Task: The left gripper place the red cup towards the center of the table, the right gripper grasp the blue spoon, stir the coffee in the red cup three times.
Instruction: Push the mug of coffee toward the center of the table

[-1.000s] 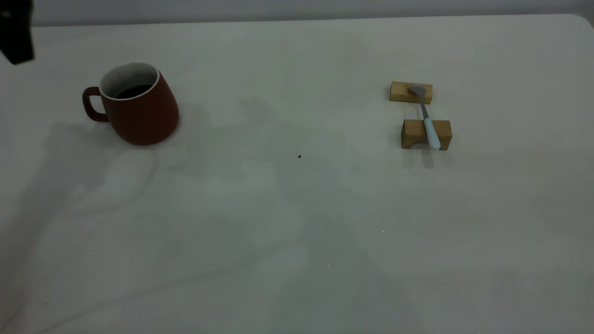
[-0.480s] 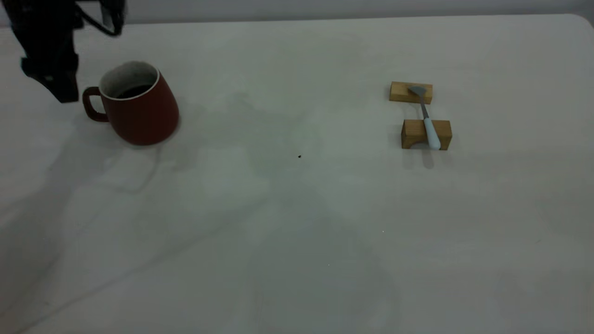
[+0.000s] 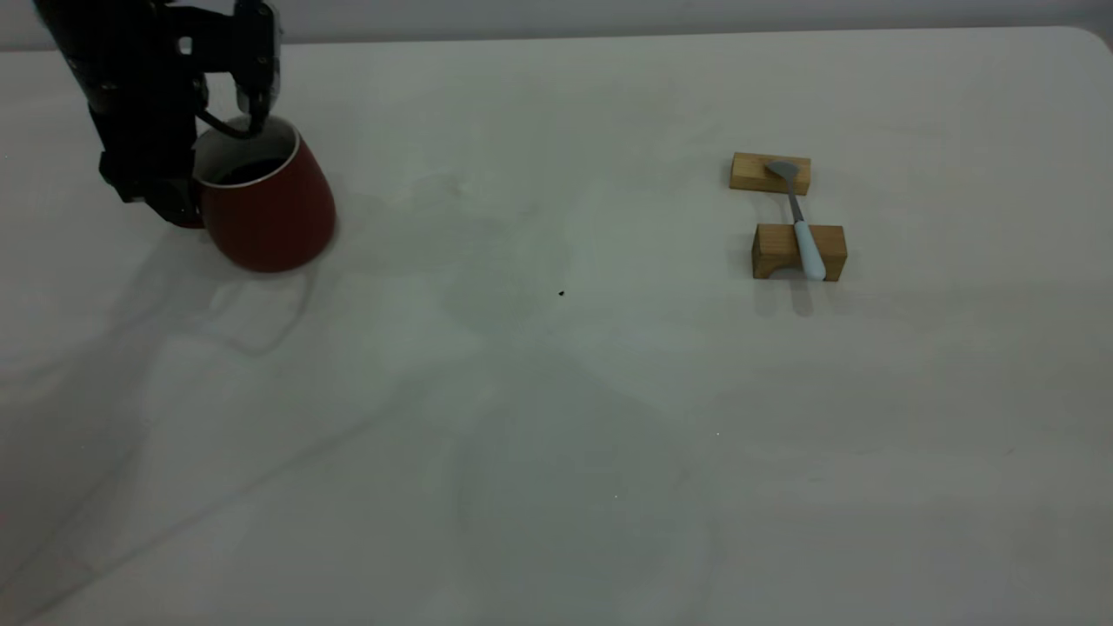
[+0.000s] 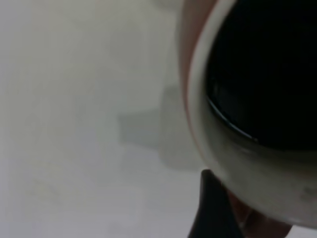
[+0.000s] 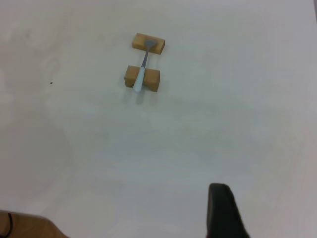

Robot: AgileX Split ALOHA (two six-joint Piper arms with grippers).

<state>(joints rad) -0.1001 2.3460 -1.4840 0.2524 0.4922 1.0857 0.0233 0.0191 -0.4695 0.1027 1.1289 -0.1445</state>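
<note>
The red cup (image 3: 269,217) stands at the table's (image 3: 556,417) far left, with dark coffee (image 3: 250,169) inside. My left gripper (image 3: 178,198) is open at the cup's handle side and hides the handle. In the left wrist view the cup's rim (image 4: 198,104) and the coffee (image 4: 267,74) fill the right side of the frame, and one black finger (image 4: 210,210) sits next to the red handle. The blue spoon (image 3: 800,222) lies across two wooden blocks at the right. The right wrist view shows the spoon (image 5: 141,74) far ahead of my right gripper (image 5: 270,218), which is open and holds nothing.
The spoon's bowl rests on a flat wooden block (image 3: 769,173) and its pale handle on an arched block (image 3: 798,252). A small dark speck (image 3: 561,293) lies near the table's middle. The table's rounded corner (image 3: 1091,35) is at the far right.
My left arm has come down from the far left corner to the cup's handle side. The cup, spoon and blocks have stayed where they were.
</note>
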